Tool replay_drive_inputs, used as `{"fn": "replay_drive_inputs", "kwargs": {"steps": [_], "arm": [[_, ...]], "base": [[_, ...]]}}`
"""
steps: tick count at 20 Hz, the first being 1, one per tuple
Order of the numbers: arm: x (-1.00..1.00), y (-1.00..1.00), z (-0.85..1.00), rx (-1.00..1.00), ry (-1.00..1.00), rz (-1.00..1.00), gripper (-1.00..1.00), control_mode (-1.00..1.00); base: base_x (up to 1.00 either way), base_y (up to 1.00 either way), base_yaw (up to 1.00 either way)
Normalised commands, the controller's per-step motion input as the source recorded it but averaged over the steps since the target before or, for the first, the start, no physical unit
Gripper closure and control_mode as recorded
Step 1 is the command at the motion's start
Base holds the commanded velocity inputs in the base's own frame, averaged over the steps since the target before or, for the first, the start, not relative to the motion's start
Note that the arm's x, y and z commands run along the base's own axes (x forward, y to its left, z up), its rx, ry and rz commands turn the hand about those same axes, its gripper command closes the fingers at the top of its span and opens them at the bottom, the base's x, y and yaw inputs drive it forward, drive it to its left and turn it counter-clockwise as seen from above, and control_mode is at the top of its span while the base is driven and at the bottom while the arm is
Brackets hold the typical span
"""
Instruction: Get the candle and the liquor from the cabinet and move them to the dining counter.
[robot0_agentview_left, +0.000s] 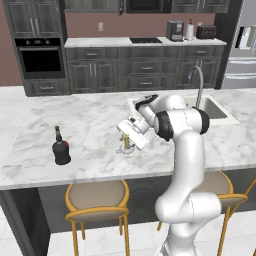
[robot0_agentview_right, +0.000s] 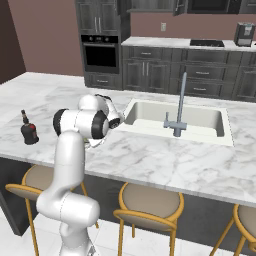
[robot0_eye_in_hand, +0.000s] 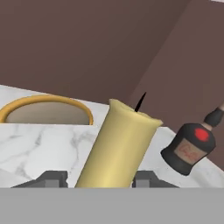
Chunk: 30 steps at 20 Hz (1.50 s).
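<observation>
The candle (robot0_eye_in_hand: 118, 146) stood between the gripper (robot0_eye_in_hand: 94, 178) fingertips, on the dining counter (robot0_agentview_left: 90, 125); whether they clamped it or stood just clear I could not tell. The liquor (robot0_agentview_left: 61, 148) sat at nine o'clock of it, well apart. Judged step: releasing the candle; next, a straight lift away. The hand view gave the wick; the left base view, the silvery base.

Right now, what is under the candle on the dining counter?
The candle stands on a small silvery base resting on the marble dining counter. The candle's top shows in front of the robot's hand in the left base view, and in the hand view the candle's bottom is cut off.
</observation>
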Motion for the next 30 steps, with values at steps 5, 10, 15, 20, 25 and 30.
{"fn": "replay_drive_inputs", "kwargs": {"steps": [5, 10, 15, 20, 25, 30], "arm": [[0.24, -0.16, -0.23, 0.21, 0.00, 0.00, -1.00, -1.00], [0.19, -0.03, -0.16, 0.16, 0.00, 0.01, -1.00, -1.00], [0.07, -0.01, -0.03, 0.10, -0.05, 0.05, -1.00, -1.00], [0.01, 0.02, 0.00, 0.00, -0.09, 0.06, -1.00, -1.00], [0.00, -0.06, 0.04, 0.00, -0.03, 0.06, -1.00, -1.00], [0.04, -0.22, 0.01, 0.01, 0.01, 0.03, -1.00, -1.00]], "base": [[0.00, 0.00, 0.00], [0.00, 0.00, 0.00], [0.00, 0.00, 0.00], [0.00, 0.00, 0.00], [0.00, 0.00, 0.00], [0.00, 0.00, 0.00]]}}
